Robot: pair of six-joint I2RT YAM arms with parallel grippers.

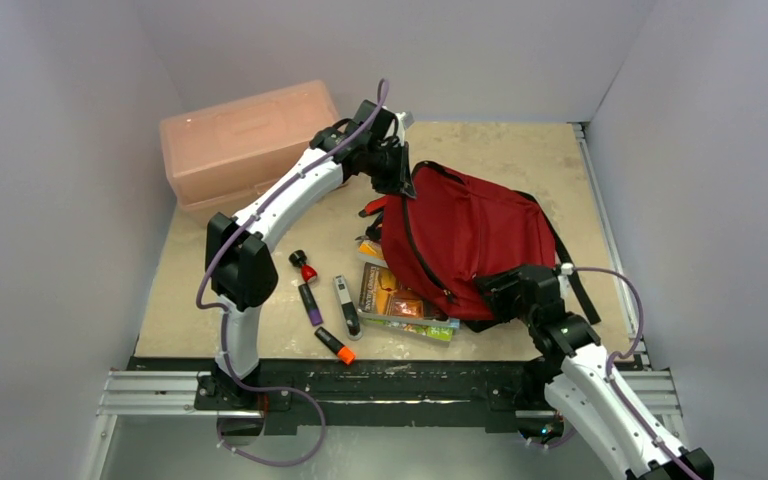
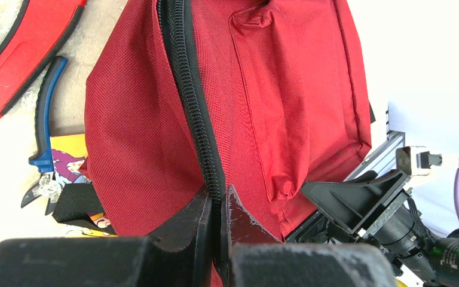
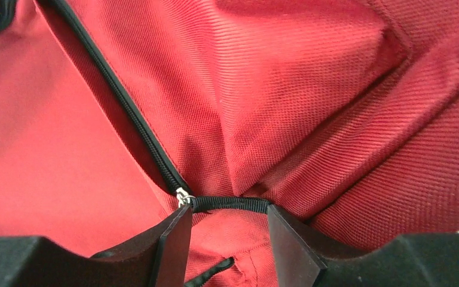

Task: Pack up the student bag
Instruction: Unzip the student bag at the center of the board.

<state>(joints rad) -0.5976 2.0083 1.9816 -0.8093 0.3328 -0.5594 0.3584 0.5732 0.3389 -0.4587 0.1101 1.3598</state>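
Black fingers [image 3: 173,245] of the right gripper [image 3: 227,230] stood partway apart, astride the black pull tab [image 3: 230,204] at the end of the zipper [image 3: 125,101], with red fabric bulging between them; whether they pinched anything could not be told. That arm was folded short, its wrist tipped down onto the near right edge of the student bag [image 1: 470,235]. The jaws of the left gripper [image 2: 220,209] were pressed together on the bag's zipper seam at its far left corner, that arm stretched far from its near-left base, elbow raised. Between both grippers the bag lay right of the table's centre.
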